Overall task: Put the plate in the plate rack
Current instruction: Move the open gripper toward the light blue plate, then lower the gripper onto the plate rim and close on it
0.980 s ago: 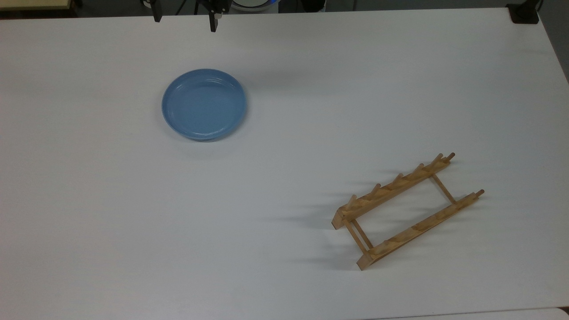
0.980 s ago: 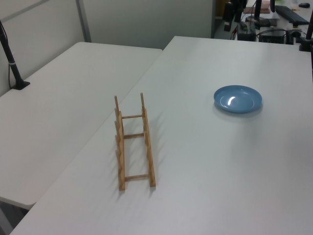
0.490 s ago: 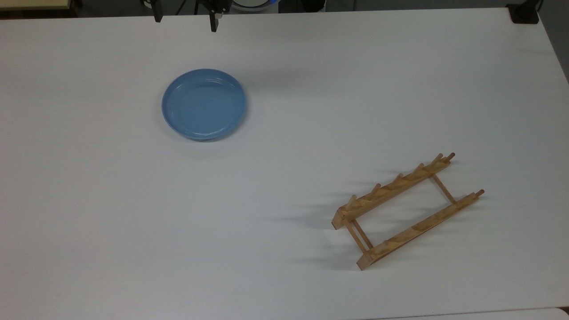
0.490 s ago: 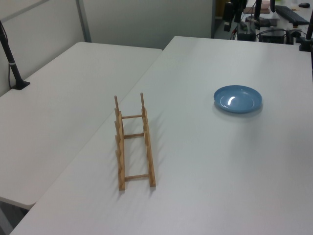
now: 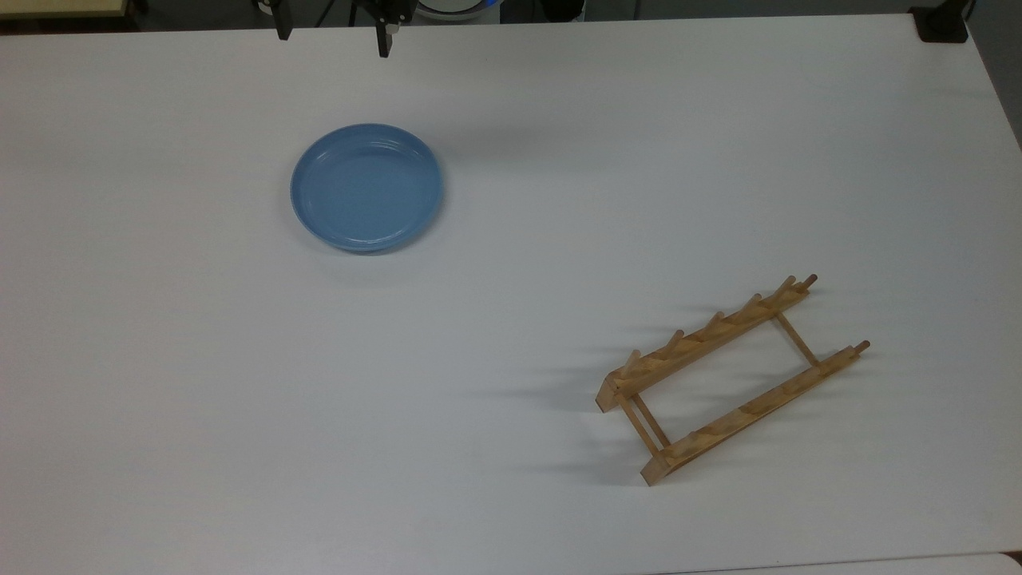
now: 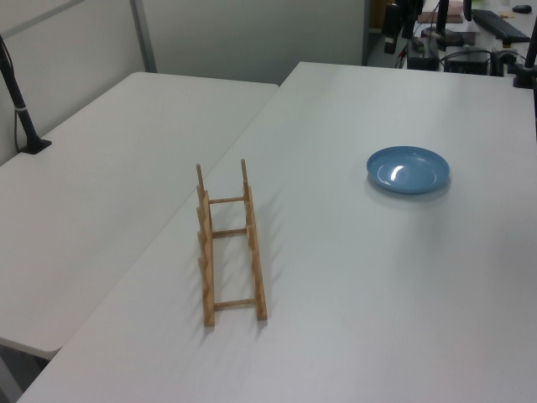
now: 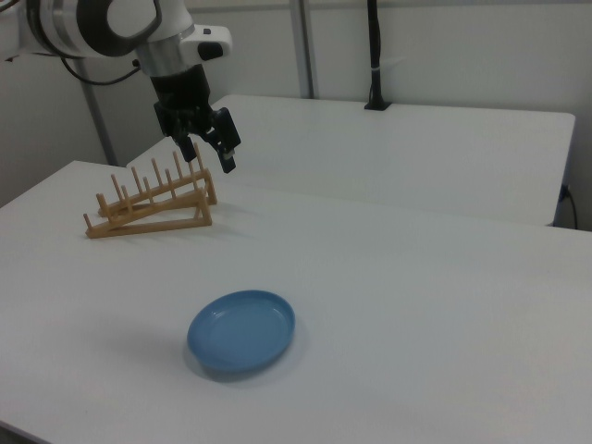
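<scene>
- Top view: round light-blue plate (image 5: 366,188) flat on white table (image 5: 511,479), well apart from light-brown wooden plate rack (image 5: 730,377) toward the top view's lower right; black gripper (image 5: 331,36) at far edge, jaws wide, empty. Unchanged since earlier.
- Left view: same layout, nothing shifted.
- Right view: spread fingers (image 7: 227,157) high above table.

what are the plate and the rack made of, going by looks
The plate: smooth, glossy, even light blue, with a bright glare patch in the left view; glazed ceramic or hard plastic, the look leaves it open. The plate rack: light-brown wood, matt and apparently unpainted, with slightly darker peg tips and plain rails and dowels.
</scene>
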You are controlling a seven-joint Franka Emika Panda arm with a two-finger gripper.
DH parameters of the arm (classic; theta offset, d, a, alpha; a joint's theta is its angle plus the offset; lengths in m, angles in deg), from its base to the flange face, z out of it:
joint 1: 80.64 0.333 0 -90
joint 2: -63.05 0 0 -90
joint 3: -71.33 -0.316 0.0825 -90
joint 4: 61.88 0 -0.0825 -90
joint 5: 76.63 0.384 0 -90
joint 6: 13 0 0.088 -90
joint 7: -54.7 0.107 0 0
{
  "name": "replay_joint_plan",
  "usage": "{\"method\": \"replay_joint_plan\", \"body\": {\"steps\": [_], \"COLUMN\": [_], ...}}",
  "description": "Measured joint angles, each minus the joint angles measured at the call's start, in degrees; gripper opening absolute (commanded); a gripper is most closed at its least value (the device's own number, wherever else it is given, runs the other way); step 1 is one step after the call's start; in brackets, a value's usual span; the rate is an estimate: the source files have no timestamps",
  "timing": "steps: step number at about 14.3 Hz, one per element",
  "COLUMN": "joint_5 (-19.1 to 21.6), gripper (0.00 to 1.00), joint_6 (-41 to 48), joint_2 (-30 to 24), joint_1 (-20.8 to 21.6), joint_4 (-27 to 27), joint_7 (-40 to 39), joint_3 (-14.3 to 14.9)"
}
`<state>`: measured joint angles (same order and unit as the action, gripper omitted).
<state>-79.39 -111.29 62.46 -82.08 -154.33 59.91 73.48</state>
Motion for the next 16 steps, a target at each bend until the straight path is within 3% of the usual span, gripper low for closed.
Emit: {"method": "replay_joint_plan", "body": {"steps": [4, 13, 16], "joint_5": [0.00, 0.00, -0.01], "gripper": [1.00, 1.00, 1.00], "joint_6": [0.00, 1.50, 1.51], "joint_2": [0.00, 0.02, 0.19], "joint_1": [0.00, -1.33, -1.93], "joint_4": [-0.02, -1.47, -4.24], "joint_7": [-2.44, -24.71, -26.33], "joint_3": [0.05, 1.84, 1.89]}}
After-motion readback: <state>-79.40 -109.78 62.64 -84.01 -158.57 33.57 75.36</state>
